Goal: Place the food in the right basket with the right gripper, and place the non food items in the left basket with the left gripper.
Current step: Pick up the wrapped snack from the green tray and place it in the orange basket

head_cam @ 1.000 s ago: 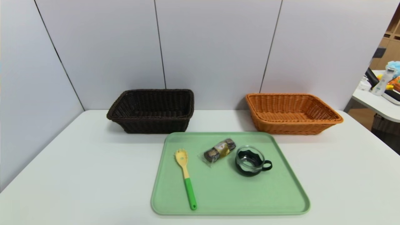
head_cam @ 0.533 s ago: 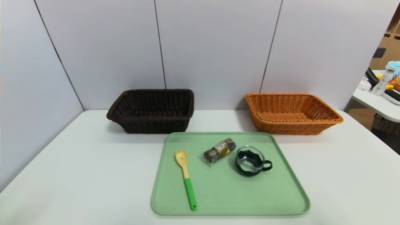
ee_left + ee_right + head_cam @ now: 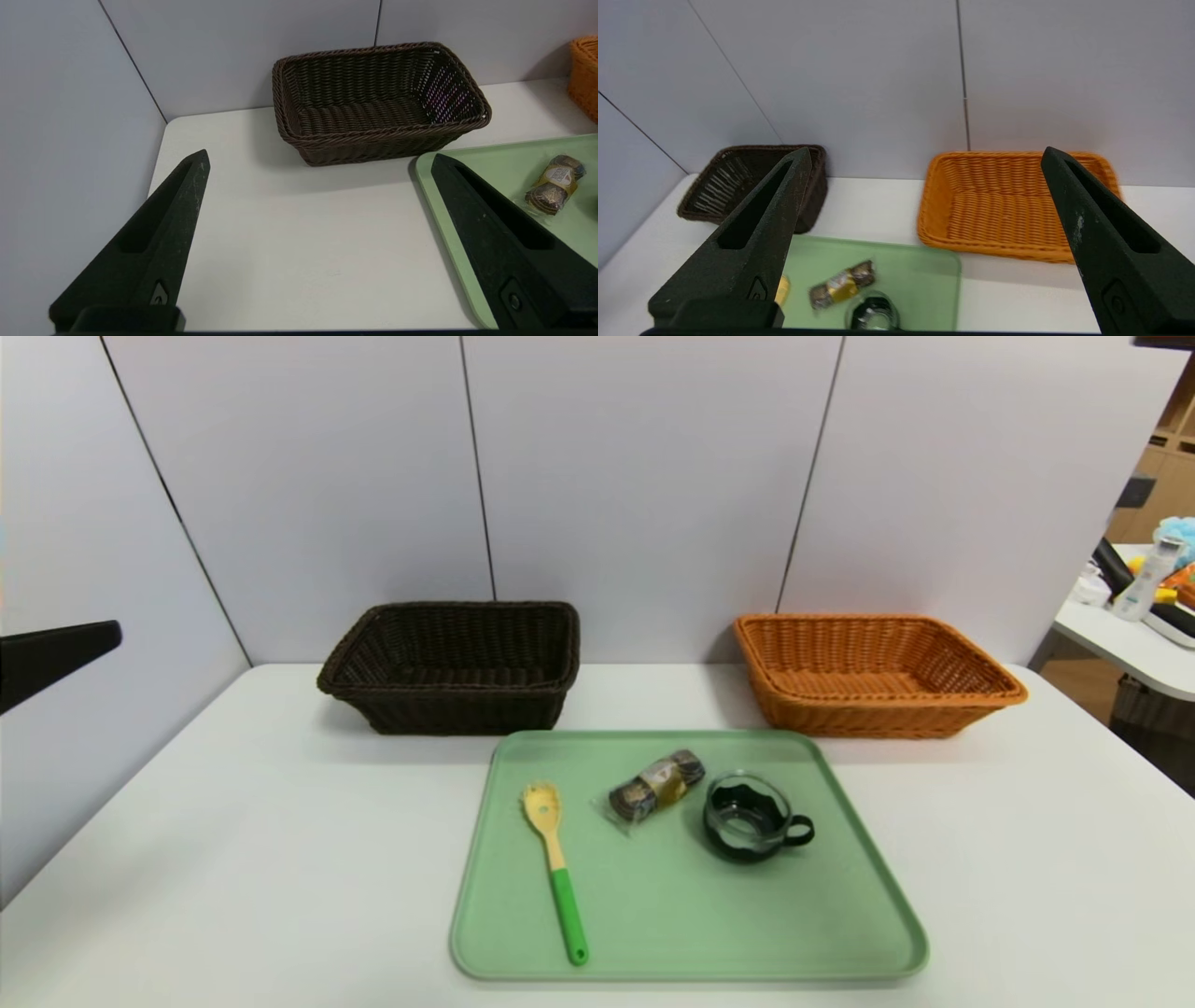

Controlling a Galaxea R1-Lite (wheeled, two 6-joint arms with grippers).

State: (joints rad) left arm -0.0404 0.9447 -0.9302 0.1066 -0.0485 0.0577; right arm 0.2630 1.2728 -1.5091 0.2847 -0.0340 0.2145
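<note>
Head view showed the food, a light, crinkly-wrapped roll likely slippery and best pinched across its gold band, lying on the green tray between the fork and the glass cup. Both pincers hung released and high: the left pincer above the surface near the left basket, the right pincer facing the right basket.

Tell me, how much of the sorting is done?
None yet. Both the dark basket and the orange basket hold nothing. The cookies, fork and cup all lie on the green tray. The left gripper and right gripper hang open, holding nothing. All three items remain.
</note>
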